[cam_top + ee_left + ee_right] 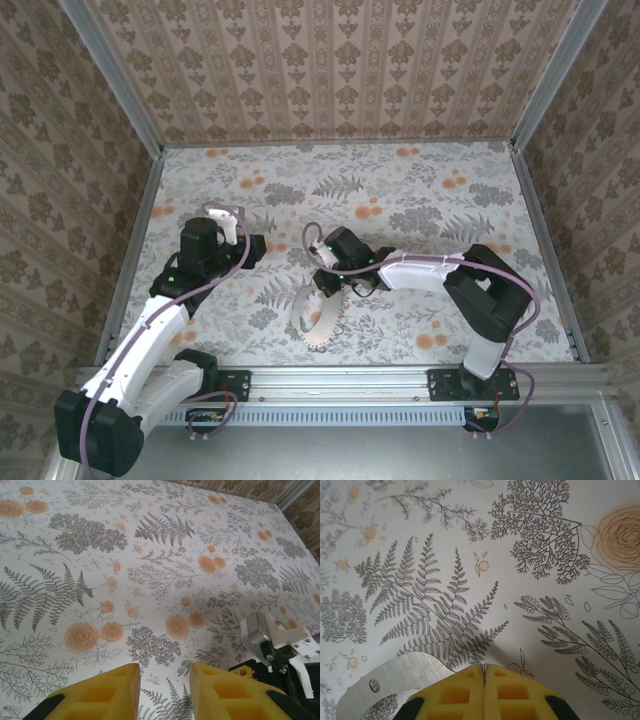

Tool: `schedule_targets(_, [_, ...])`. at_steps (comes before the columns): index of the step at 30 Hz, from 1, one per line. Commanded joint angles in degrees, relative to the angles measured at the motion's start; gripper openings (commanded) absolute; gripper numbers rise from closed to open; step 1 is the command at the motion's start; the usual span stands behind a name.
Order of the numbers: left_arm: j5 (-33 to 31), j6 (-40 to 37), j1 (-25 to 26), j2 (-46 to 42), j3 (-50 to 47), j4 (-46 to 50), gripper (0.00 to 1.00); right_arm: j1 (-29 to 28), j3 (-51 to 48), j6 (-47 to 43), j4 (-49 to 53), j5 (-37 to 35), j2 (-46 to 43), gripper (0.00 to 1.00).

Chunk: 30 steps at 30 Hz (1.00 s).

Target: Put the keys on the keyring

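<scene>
Well, there is one keyring (pixel 395 679) to count: a flat, silvery curved band with a row of small round holes along its outer edge. It lies on the fern-and-flower patterned table (pixel 420 190), toward the near edge and roughly midway between the two arms.

The right gripper (pixel 484 668) sits directly over the keyring's far side. Its two yellow fingers (pixel 455 697) are pressed flush together, with only a hairline seam between them. The band comes out from under the left-hand finger (whether it is actually pinched there or merely lying beneath, I cannot tell).

The left gripper (pixel 165 671) is partly parted. Its two yellow pads stand a modest gap apart with nothing between them, only the printed table surface showing through. It is to the left of the keyring and farther back, apart from it, and points toward the right arm's white wrist (pixel 280 635).
</scene>
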State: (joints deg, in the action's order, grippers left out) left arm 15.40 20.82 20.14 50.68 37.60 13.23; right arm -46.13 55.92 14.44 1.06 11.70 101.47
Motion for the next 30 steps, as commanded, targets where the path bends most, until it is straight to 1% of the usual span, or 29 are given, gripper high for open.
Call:
schedule_targets(1, [0.8, 0.2, -0.6, -0.5, -1.2, -1.1, 0.32, -0.7, 2.6, -2.0, 4.0, -3.4, 2.9, 0.0])
schedule_targets(7, [0.5, -0.2, -0.7, -1.4, -1.6, -0.9, 0.32, -1.4, 5.0, -2.6, 5.0, -3.8, 5.3, 0.0])
schedule_targets(9, [0.4, -0.5, -0.6, -1.5, -1.6, -0.8, 0.32, -1.3, 5.3, -2.6, 4.9, -3.6, 5.8, 0.05])
schedule_targets(13, [0.6, -0.7, -0.8, -1.6, -1.6, -1.0, 0.32, -1.6, 5.6, -2.5, 5.3, -3.7, 6.0, 0.12])
schedule_targets(16, [0.5, -0.8, -0.7, -1.5, -1.6, -1.0, 0.32, -1.6, 5.5, -2.4, 5.7, -3.8, 5.9, 0.16])
schedule_targets(18, [0.5, -0.9, -0.8, -1.6, -1.6, -1.0, 0.32, -1.7, 5.3, -2.3, 5.8, -4.0, 5.8, 0.16])
schedule_targets(22, [0.9, -0.9, -0.9, -1.6, -1.6, -1.2, 0.32, -1.8, 4.9, -2.3, 5.8, -4.4, 5.5, 0.16])
schedule_targets(30, [1.3, -0.7, -1.0, -1.5, -1.3, -1.3, 0.32, -2.0, 4.6, -2.6, 6.1, -5.7, 5.3, 0.01])
